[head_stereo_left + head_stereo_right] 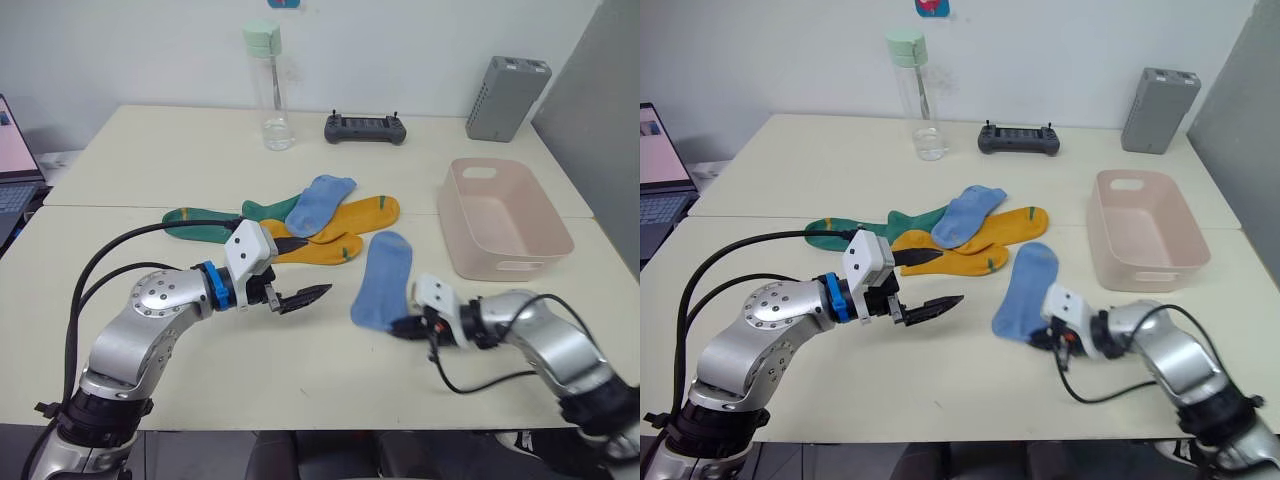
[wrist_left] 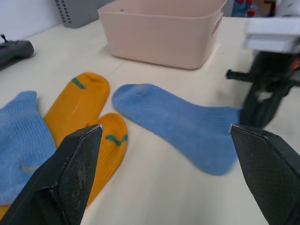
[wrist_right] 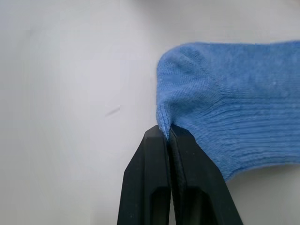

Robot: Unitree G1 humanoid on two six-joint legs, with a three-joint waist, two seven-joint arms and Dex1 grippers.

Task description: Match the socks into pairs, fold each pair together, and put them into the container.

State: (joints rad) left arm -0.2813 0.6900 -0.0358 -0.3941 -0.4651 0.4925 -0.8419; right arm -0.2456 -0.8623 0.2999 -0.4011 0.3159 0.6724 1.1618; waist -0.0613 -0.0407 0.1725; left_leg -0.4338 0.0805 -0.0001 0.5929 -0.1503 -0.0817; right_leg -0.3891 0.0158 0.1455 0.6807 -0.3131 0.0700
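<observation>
A light blue sock (image 1: 382,278) lies alone on the table, near the pale pink container (image 1: 505,215). My right gripper (image 3: 168,133) is shut on the near edge of this sock, pinching a small fold of fabric. A second light blue sock (image 1: 320,203) rests on a pile with two mustard yellow socks (image 1: 365,213) and two dark green socks (image 1: 205,224). My left gripper (image 1: 300,270) hovers just in front of the pile, jaws wide open and empty, pointing toward the lone blue sock (image 2: 178,122).
A clear bottle with a green cap (image 1: 268,90), a black controller (image 1: 365,128) and a grey ribbed box (image 1: 507,97) stand along the back of the table. A laptop (image 1: 10,170) sits at the far left.
</observation>
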